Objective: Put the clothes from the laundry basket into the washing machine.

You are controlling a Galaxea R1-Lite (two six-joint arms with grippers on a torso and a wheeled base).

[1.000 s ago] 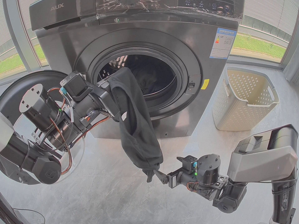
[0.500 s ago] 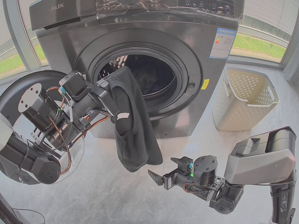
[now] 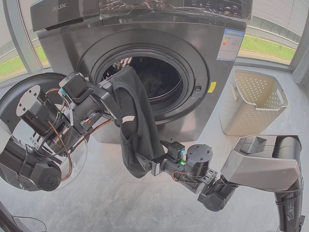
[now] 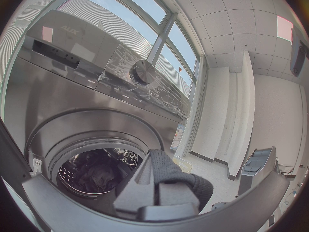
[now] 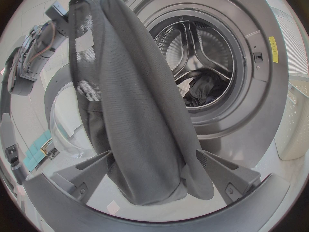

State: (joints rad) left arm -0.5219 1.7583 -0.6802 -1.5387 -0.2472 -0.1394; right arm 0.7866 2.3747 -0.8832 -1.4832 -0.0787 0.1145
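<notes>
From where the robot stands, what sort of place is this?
Most likely a laundry corner in a home or a test room. An open front-loading washing machine stands by the windows, a laundry basket sits on the floor beside it, and a dark garment hangs before its opening.

Printed in pale capital letters on the glossy black drawer front (image 3: 59, 7) of the grey steel front-loading washing machine (image 3: 180, 33): a maker's mark, seen again from the left wrist. Ranged along the film-wrapped dark control strip (image 3: 212, 4): small white icons with captions too fine to make out. Stuck at the upper corner of the machine's face: a blue-headed white rectangular energy label (image 3: 230, 44) with coloured grade bars, a square code and tiny lines, none legible. Fixed beside the door latch: a small yellow sticker (image 3: 211, 87), print too small to tell. Sewn inside the hanging dark grey garment (image 3: 141, 129): a white cloth tag (image 3: 128, 119), wording unreadable.
</notes>
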